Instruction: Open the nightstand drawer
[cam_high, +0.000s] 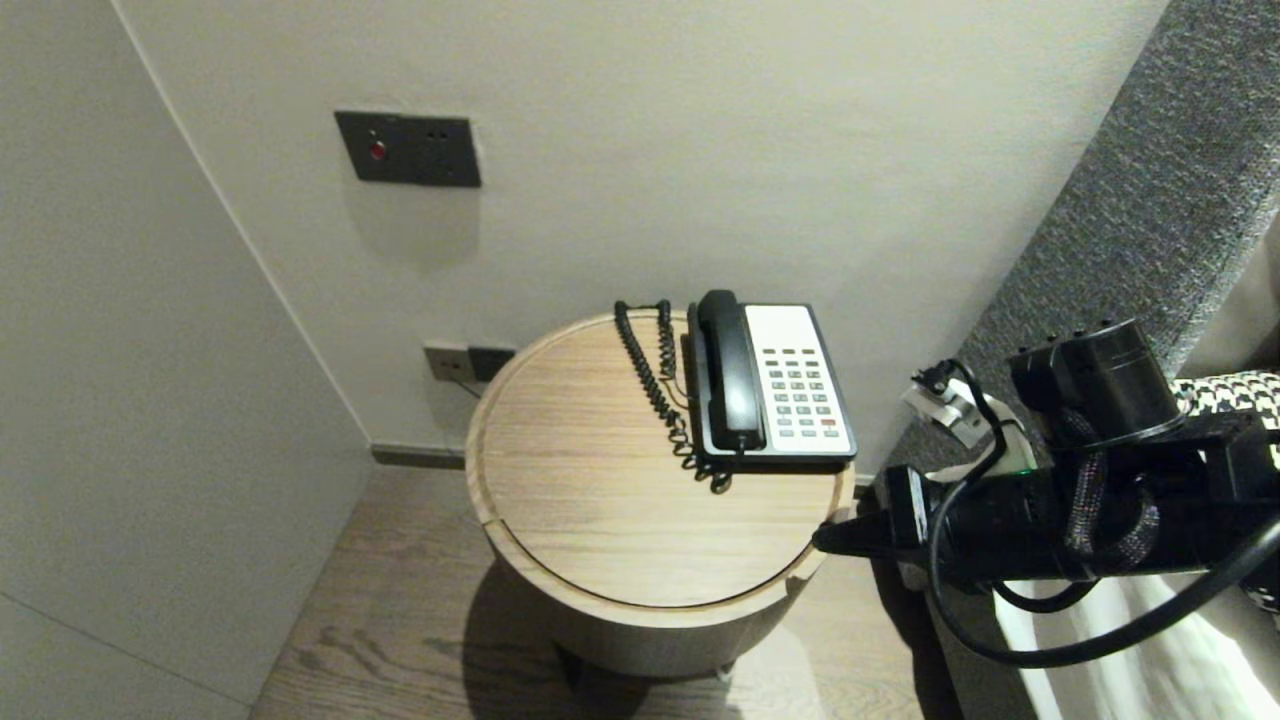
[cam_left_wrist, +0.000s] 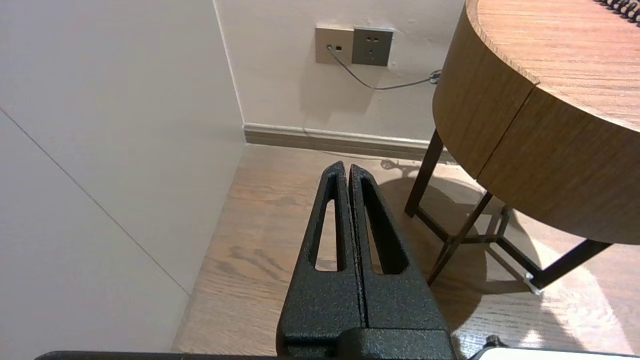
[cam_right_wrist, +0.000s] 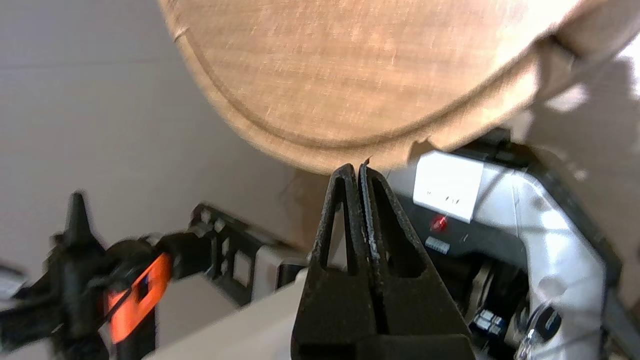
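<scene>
Floor: wood-plank floor runs under everything and meets the pale wall at the back.
Panel: grey fabric-covered panel stands beyond the tabletop's right edge.
Table: round light-wood side table with a raised rim stands on dark metal legs against the wall.
Right arm: black cable-wrapped right arm reaches in level from the right, outside the tabletop.
Telephone: black-and-white corded desk telephone sits flat at the tabletop's back right edge.
Handset: black handset lies in its cradle along the telephone's left side.
Cord: black coiled cord lies on the tabletop just left of the handset, running from the back edge forward.
Right gripper: right gripper has its 2 fingers pressed together on nothing. Its tip is just beside the tabletop's front right rim, apart from the telephone.
Left gripper: left gripper has its 2 fingers pressed together on nothing. It points forward, nearly level, well above the floor, left of the legs, well apart from the tabletop.
Wall plates: dark switch plate is high on the wall. 2 socket plates sit low behind the tabletop's back left edge, 1 with a thin cable plugged in.
</scene>
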